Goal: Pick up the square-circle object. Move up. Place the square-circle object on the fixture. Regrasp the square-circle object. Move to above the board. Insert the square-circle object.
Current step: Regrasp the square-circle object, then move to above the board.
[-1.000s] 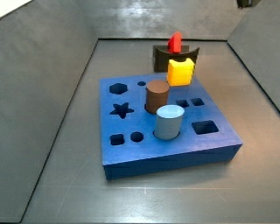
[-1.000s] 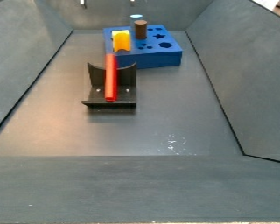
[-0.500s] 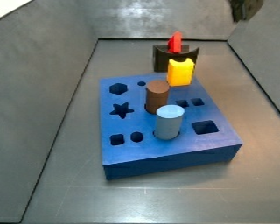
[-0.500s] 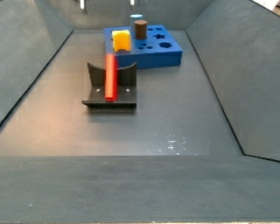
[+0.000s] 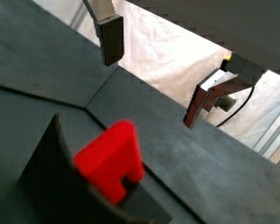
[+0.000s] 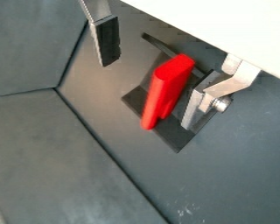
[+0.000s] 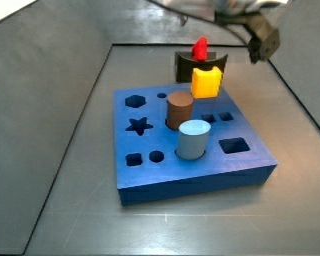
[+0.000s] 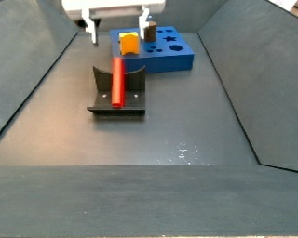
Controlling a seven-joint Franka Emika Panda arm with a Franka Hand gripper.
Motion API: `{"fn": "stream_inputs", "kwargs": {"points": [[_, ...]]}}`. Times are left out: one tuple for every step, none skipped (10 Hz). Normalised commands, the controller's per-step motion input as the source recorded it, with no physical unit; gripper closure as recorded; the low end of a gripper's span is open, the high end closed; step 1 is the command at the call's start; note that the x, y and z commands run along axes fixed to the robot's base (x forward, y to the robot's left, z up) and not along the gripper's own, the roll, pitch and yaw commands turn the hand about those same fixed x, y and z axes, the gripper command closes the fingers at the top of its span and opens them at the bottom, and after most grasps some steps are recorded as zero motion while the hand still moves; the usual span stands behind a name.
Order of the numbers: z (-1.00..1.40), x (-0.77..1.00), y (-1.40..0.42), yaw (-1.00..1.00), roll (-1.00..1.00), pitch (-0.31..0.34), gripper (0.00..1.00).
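Note:
The red square-circle object (image 7: 200, 48) stands on the dark fixture (image 7: 187, 67) behind the blue board (image 7: 190, 150). In a side view it leans on the fixture's bracket (image 8: 115, 79). My gripper (image 8: 116, 28) hangs open and empty above the red object, one finger on either side of it and clear of it. Both wrist views show the red object (image 5: 111, 162) (image 6: 166, 87) below and between my spread fingers (image 5: 111, 39) (image 6: 108, 39). In a side view the gripper (image 7: 232, 28) is blurred at the upper right.
The board holds a yellow piece (image 7: 207, 80), a brown cylinder (image 7: 180, 108) and a pale blue cylinder (image 7: 192, 140), with several open holes. Grey sloping walls (image 8: 40, 84) enclose the floor.
The gripper has come down into both side views and now hangs above the fixture. The red object and the board's pieces have not moved.

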Motion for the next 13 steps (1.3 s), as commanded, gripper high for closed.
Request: {"fn": "stream_inputs", "kwargs": {"points": [[-1.0, 0.09, 0.05, 0.02, 0.07, -0.062, 0.0], [-1.0, 0.1, 0.04, 0.01, 0.08, -0.057, 0.0], [-1.0, 0.11, 0.04, 0.0, 0.07, -0.046, 0.0], [-0.95, 0.11, 0.03, 0.0, 0.07, -0.042, 0.0], [-0.71, 0.09, 0.01, -0.01, 0.07, -0.026, 0.0], [-0.61, 0.08, 0.01, -0.01, 0.07, -0.024, 0.0], [-0.38, 0.07, 0.01, 0.0, 0.07, -0.031, 0.0], [-0.29, 0.07, 0.01, 0.01, 0.06, -0.03, 0.0], [-0.17, 0.02, 0.0, 0.01, 0.06, -0.016, 0.0], [0.0, 0.0, 0.0, 0.0, 0.0, 0.0, 1.0], [1.0, 0.05, -0.01, -0.02, -0.12, -0.017, 1.0], [1.0, 0.05, -0.01, -0.02, -0.12, -0.015, 1.0], [1.0, 0.03, -0.01, -0.03, -0.11, 0.007, 1.0]]}}
